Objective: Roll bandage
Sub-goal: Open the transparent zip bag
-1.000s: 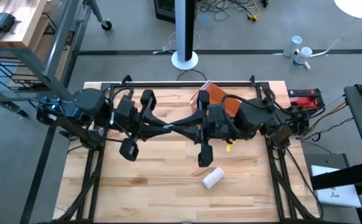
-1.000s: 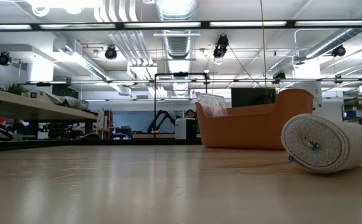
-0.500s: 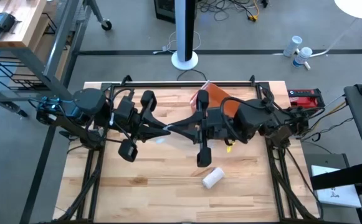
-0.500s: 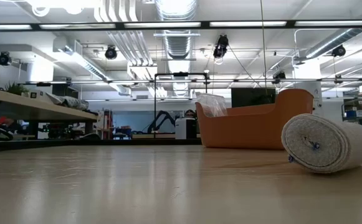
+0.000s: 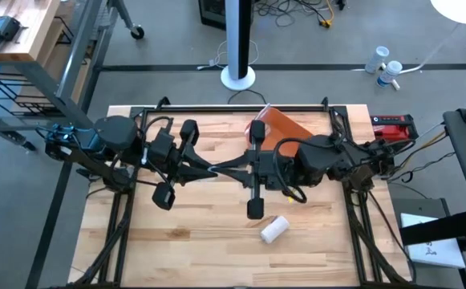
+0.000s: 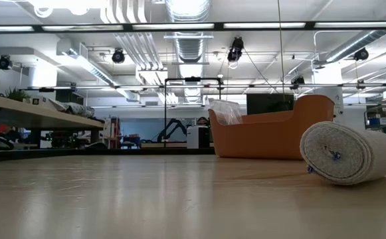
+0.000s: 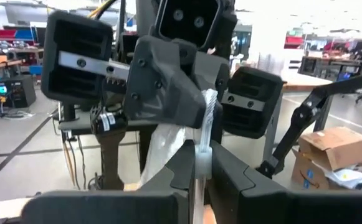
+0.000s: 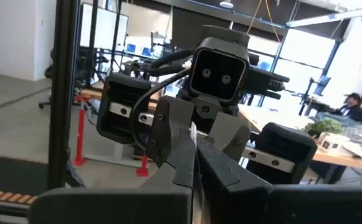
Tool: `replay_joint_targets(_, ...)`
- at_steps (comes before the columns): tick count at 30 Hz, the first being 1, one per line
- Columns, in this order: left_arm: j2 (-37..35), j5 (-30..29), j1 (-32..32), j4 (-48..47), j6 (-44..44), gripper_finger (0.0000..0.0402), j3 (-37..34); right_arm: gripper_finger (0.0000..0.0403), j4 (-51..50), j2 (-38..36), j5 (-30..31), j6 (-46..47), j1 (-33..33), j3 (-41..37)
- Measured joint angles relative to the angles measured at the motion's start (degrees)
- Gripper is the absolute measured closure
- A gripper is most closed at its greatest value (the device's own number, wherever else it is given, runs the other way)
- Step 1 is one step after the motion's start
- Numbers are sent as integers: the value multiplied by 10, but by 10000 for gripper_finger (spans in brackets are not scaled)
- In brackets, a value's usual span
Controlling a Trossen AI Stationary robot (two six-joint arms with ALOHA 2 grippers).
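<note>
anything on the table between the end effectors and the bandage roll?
Nothing visible. The bandage roll lies alone on bare wood, nearer the front edge than the left end effector and right end effector, which meet mid-table pinching a clear plastic piece.

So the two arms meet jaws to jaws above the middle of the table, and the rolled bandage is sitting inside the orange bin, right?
Not quite. The arms do meet above the middle of the table, but the rolled bandage lies on the bare table, apart from the orange bin and nearer the front edge. The high view shows it.
</note>
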Motion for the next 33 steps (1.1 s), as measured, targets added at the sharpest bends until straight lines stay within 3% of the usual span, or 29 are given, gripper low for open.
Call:
replay_joint_targets(16, -1, -3, 1, -81, 3, 381, -2, 403, 25, -26, 16, -6, 7, -1)
replay_joint_targets(28, -14, 0, 0, -137, -46, 380, -2, 403, 30, -58, 18, -11, 10, 1)
replay_joint_targets(33, -31, -6, 0, -135, -39, 351, -5, 403, 28, -65, 16, -11, 10, 5)
